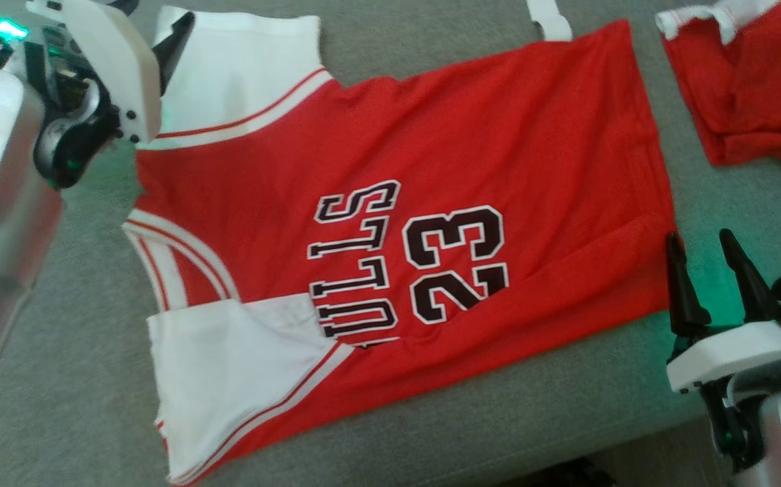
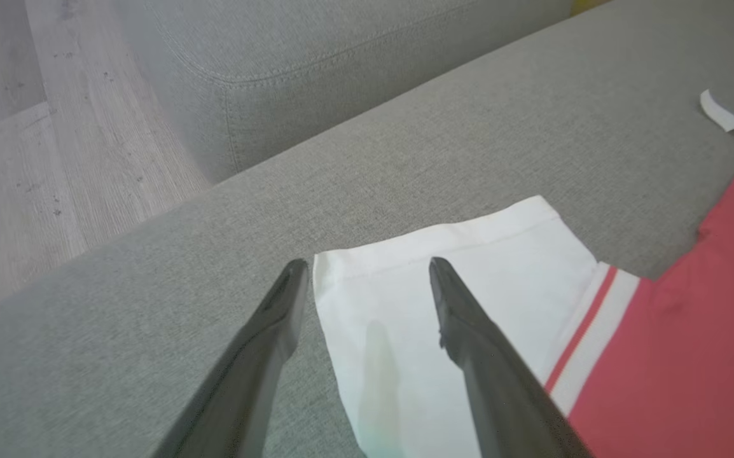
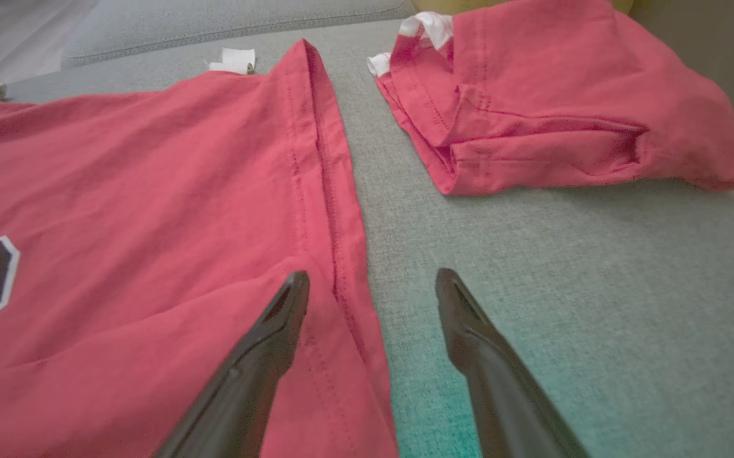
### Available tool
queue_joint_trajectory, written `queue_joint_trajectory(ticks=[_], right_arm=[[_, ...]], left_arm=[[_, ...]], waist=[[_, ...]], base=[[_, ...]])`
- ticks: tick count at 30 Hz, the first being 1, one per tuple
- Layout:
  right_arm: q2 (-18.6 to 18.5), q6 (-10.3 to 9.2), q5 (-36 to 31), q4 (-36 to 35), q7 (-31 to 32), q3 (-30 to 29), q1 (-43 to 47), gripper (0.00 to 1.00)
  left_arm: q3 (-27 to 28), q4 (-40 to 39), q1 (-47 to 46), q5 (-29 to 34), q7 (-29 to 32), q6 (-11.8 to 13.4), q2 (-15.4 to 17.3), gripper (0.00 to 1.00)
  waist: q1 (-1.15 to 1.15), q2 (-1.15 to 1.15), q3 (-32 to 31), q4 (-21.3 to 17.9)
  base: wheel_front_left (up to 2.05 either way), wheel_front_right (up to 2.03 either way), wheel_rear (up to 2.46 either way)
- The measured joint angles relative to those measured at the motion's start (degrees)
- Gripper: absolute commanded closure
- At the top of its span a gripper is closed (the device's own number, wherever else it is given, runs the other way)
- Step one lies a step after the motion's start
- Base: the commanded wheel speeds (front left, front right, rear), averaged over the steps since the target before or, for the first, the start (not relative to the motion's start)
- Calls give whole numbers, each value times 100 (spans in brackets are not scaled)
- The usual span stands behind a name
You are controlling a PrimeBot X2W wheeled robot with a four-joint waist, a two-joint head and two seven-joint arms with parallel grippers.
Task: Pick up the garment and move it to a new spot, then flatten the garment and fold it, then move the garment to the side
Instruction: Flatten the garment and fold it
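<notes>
Garment (image 1: 431,169) flat on sofa (image 1: 79,406), hem (image 1: 658,155) beside right tool (image 1: 700,235); second garment (image 1: 749,88) near

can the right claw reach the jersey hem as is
Probably yes: the right claw stands open right at the hem of the jersey, one finger over it, one over the sofa, nothing between.

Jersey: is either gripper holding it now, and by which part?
Nothing is held. The left gripper stands open over the white sleeve of the jersey; the right gripper stands open at its hem.
</notes>
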Motion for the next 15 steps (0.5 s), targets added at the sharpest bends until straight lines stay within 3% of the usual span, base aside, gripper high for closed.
queue_joint_trajectory(ticks=[15], right_arm=[[15,0,99,327,-248,230,-304,0]], left_arm=[[-335,1005,-505,102,-110,-47,294,0]], waist=[[-2,0,522,-548]], base=[[0,0,0]])
